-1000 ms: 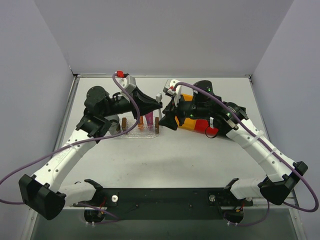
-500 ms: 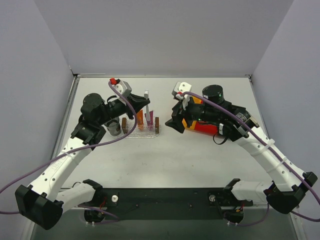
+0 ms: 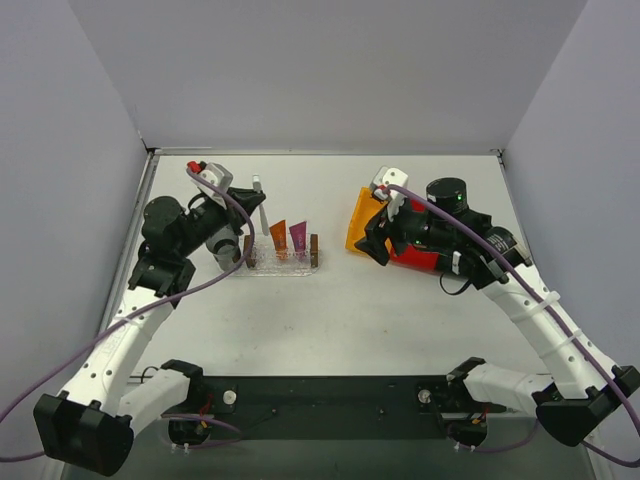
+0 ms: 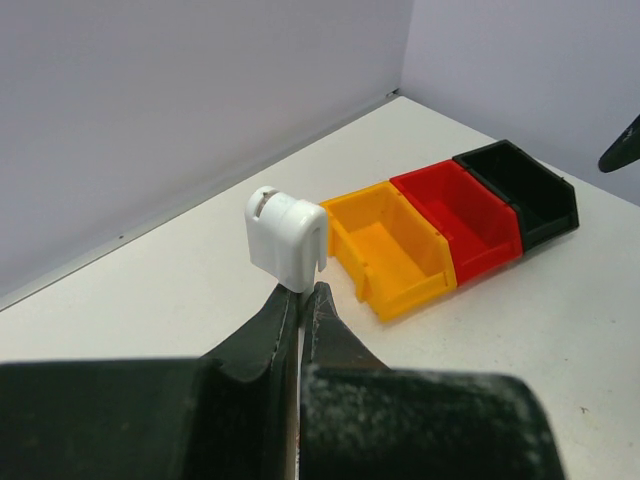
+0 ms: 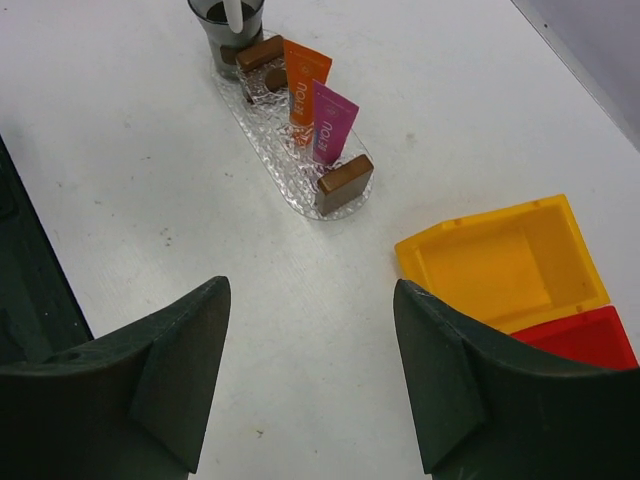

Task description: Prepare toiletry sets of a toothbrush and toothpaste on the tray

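Gripping claw: the left gripper (image 4: 300,296) is clenched on the toothbrush (image 4: 287,238), its two fingers pinched flat against the white shaft just under the head.
Toothbrush pose: it stands near upright in the left claw, slightly tilted, with its head toward 12 o'clock in the top view.
Toothbrush place: it is held near the 9 o'clock end of the tray (image 5: 287,172).
Toothbrush lower end: in the right wrist view a white shaft crosses the mouth of the dark cup (image 5: 220,40); whether it touches the cup I cannot tell.
Free claw: the right gripper (image 5: 310,372) is released, its fingers spread wide with only bare table (image 5: 120,190) between them, grasping nothing.
Free claw place: it hangs at 3 o'clock of the tray, over the stretch of table between tray and bins.
Tray: it lies on the table with its long axis running 9 to 3 o'clock in the top view and a wooden block (image 5: 345,183) at each end.
Paste one: the orange toothpaste tube (image 5: 305,80) stands in the tray, flat end up, toward the 9 o'clock block.
Paste two: the pink toothpaste tube (image 5: 332,125) stands just beside the orange one, at its 3 o'clock, near the other block.
Cup: it sits just beside the tray's 9 o'clock end.
Bins: the orange bin (image 5: 510,265), red bin (image 5: 590,335) and black bin (image 4: 520,180) sit side by side in a row at 3 o'clock of the tray, the orange one nearest it.
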`<state>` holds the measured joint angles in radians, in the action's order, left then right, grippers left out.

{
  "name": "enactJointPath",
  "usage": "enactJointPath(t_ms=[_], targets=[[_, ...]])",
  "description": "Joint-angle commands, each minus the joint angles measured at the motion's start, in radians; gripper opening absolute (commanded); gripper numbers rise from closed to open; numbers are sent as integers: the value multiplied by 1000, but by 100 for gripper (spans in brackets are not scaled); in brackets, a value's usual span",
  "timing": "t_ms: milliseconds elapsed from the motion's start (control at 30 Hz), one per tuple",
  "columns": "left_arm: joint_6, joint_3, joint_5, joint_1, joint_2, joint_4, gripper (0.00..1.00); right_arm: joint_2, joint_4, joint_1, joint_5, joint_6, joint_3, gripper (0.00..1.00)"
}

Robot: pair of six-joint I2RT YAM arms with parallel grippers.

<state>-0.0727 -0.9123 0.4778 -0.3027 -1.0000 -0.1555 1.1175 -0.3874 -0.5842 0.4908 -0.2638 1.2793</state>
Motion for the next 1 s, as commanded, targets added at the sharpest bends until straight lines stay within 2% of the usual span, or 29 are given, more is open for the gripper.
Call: enactJointPath(t_ms=[0,300,600,967], targets=[[-19,35,2,54,47,-72,0,-35,24,29,2,-12,-40,61],[-26,167,-4,112,47,-231,0,-65,84,41,-3,18,-126,60],[-21,283,-27,120,-26,-415,0,-82,116,58,11,43,-159,60],[-22,319,-21,120,-158,-561,0,-96,134,73,29,55,-181,60]])
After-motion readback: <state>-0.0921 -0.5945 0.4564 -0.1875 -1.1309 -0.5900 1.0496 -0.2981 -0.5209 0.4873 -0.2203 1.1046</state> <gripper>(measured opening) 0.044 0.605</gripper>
